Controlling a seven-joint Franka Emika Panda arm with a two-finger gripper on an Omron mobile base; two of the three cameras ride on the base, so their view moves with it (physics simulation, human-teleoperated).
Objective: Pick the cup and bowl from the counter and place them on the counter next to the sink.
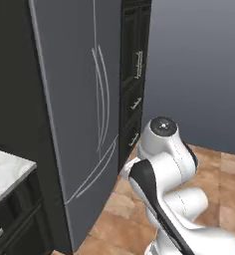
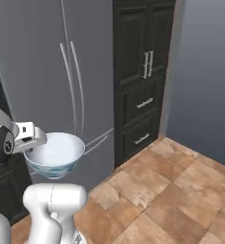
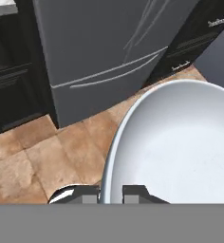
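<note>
A white robot arm holds a pale blue-white bowl [image 2: 55,155] in the air in front of a tall grey refrigerator [image 2: 52,71] with long curved handles. The bowl sits roughly level, its round opening facing up and its darker blue-grey underside facing the tiled floor [image 2: 171,190]; being round, it has no long axis. In the hand view, the gripper [image 3: 111,193] pinches the bowl's rim, one dark fingertip [image 3: 133,192] inside the wall and the other outside, nearly closed on the thin edge. The bowl hangs clear of any surface, above brown floor tiles. Black cabinet fronts [image 2: 143,81] with silver handles stand right of the refrigerator. In the left base view, a corner of white marble counter [image 1: 5,172] shows at the far left.
</note>
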